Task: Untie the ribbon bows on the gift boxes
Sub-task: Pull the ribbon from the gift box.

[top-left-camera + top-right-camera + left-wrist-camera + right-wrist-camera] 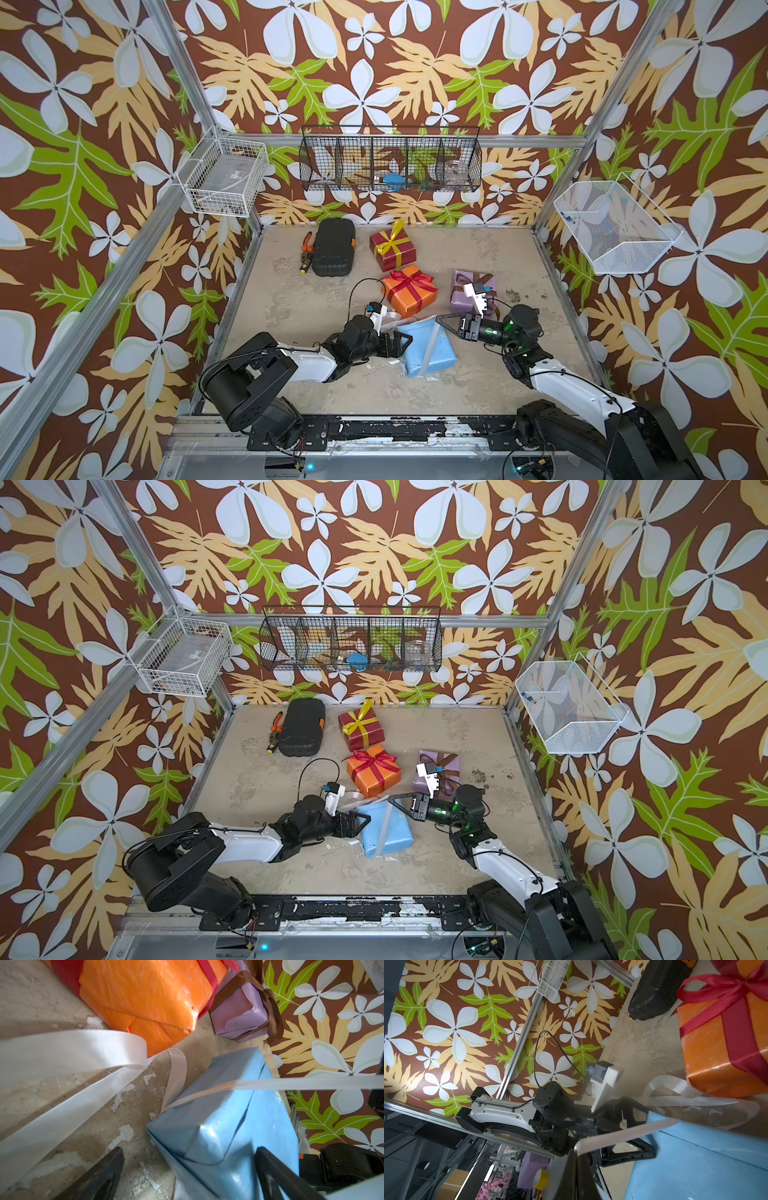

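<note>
Pincers flank the light blue box (pixel 428 349) near the bench's front: right pincer (pixel 439 319) clamped on the loosened white ribbon (pixel 623 1134) (pulled taut), left pincer (pixel 405 341) spread apart.

A black case (pixel 333 247) lies at the back of the counter (pixel 291 307). Pliers (pixel 307 241) and a screwdriver (pixel 305 264) lie just beside it. Above the case hangs a black wire rack (pixel 390 164); white wire baskets (pixel 226 176) (pixel 615 226) hang on the side walls.
</note>
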You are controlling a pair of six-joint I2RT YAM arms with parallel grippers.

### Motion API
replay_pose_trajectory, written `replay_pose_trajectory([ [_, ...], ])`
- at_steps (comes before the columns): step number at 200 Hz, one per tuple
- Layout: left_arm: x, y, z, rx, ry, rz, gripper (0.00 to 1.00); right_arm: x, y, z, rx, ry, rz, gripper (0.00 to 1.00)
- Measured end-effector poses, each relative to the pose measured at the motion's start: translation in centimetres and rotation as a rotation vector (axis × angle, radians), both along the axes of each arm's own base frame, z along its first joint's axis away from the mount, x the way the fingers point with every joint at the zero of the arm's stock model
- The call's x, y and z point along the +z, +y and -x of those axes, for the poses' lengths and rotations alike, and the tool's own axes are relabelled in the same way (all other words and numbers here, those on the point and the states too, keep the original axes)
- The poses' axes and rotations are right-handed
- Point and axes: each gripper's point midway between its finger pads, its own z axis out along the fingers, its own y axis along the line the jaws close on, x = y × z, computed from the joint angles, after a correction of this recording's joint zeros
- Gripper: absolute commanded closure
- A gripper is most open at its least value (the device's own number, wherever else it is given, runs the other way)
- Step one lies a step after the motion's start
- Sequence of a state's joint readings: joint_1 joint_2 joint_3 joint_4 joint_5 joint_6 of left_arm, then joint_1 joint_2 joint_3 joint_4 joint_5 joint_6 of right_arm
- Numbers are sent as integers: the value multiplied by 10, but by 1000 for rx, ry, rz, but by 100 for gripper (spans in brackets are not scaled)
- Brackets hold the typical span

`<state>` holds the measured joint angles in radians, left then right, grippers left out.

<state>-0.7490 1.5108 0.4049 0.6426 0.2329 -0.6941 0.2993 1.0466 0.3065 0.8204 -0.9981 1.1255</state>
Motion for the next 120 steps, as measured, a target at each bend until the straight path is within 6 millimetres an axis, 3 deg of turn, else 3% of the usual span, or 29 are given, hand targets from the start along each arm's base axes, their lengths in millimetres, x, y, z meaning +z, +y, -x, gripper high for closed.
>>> replay_pose_trajectory([
  [60, 0, -2, -1, -6, 0, -2, 0, 11, -1, -3, 7, -40, 11, 100],
  [120, 6, -8, -7, -12, 20, -26, 0, -30, -2, -17, -18, -15, 110, 100],
])
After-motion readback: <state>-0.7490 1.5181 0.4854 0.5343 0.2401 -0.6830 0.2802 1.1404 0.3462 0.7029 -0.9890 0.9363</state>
